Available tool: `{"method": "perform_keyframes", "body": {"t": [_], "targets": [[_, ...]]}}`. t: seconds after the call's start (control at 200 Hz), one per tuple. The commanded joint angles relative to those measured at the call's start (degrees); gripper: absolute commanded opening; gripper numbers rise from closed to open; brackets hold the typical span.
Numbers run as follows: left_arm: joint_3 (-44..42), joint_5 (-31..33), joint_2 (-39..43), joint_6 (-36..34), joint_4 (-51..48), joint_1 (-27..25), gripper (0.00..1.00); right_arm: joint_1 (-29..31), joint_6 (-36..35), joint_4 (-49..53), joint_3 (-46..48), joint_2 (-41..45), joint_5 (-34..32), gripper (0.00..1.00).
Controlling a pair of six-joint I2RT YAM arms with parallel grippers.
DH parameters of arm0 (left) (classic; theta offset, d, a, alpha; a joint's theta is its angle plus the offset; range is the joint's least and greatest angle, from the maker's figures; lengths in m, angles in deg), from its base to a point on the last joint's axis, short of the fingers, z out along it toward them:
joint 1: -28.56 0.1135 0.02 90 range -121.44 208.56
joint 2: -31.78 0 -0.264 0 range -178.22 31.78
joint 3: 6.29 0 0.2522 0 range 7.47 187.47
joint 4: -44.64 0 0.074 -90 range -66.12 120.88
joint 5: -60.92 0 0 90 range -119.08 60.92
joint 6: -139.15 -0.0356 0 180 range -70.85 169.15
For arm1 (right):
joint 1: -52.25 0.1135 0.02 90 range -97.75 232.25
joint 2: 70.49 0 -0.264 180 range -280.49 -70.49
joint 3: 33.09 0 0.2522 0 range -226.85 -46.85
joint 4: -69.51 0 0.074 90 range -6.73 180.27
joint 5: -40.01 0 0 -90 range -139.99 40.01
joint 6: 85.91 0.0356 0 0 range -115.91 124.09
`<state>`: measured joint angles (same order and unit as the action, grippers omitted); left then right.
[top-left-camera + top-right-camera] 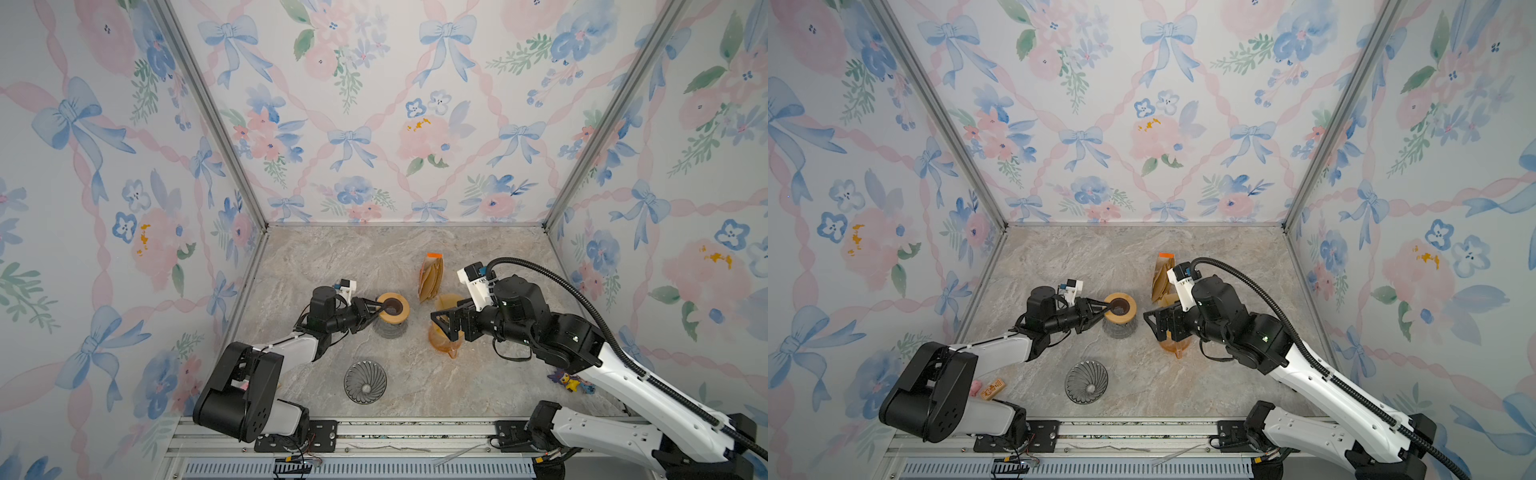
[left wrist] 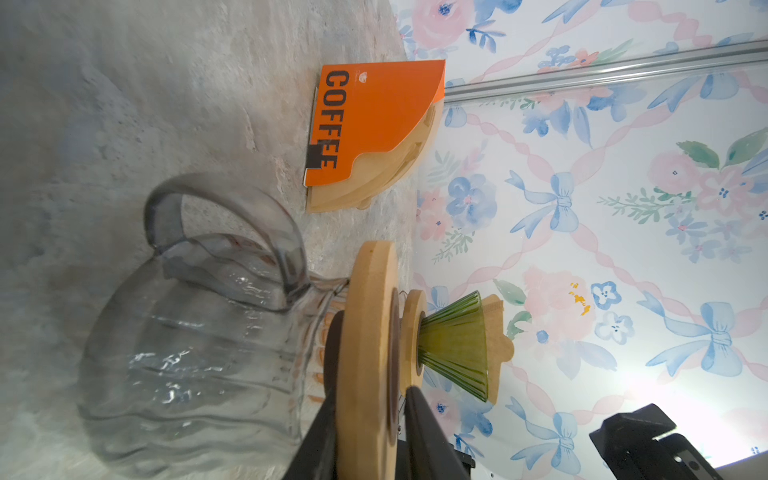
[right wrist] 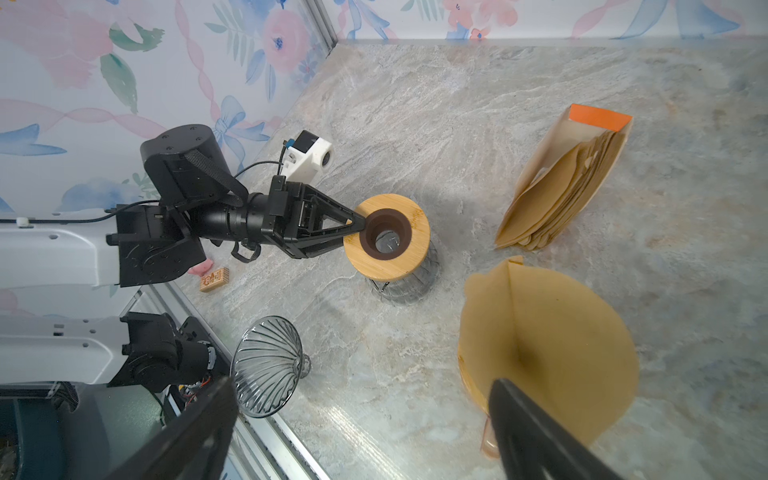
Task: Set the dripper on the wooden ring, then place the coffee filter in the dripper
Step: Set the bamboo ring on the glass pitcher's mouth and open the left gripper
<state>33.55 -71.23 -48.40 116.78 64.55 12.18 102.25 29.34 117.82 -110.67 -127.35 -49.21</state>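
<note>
Filter sits in the dripper just below my right gripper, jaws spread wide; my left gripper straddles the wooden ring, though I cannot tell whether it pinches.

On the marble-patterned table stand a glass carafe at centre, an amber carafe right of it and a coffee-filter pack behind; a glass dripper lies near the front edge.
</note>
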Motion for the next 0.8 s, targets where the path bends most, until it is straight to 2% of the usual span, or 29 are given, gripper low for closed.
{"method": "perform_keyframes", "body": {"t": [0.0,0.515,0.635,0.795], "targets": [[1.7,1.5,2.5,-4.0,-5.5,0.7,0.29,0.6,-0.5,1.0,-0.3,0.8,-0.8,0.96],[3.8,4.5,7.8,-10.6,-19.6,2.6,0.33,1.2,0.1,2.1,0.0,1.1,-2.1,0.96],[3.8,4.7,9.2,-11.4,-21.6,3.1,0.34,2.2,0.1,2.0,0.1,0.8,-2.6,0.96],[5.5,5.2,12.3,-15.8,-29.0,3.5,0.36,4.5,-0.3,2.3,-0.3,-0.4,-4.2,0.96]]}}
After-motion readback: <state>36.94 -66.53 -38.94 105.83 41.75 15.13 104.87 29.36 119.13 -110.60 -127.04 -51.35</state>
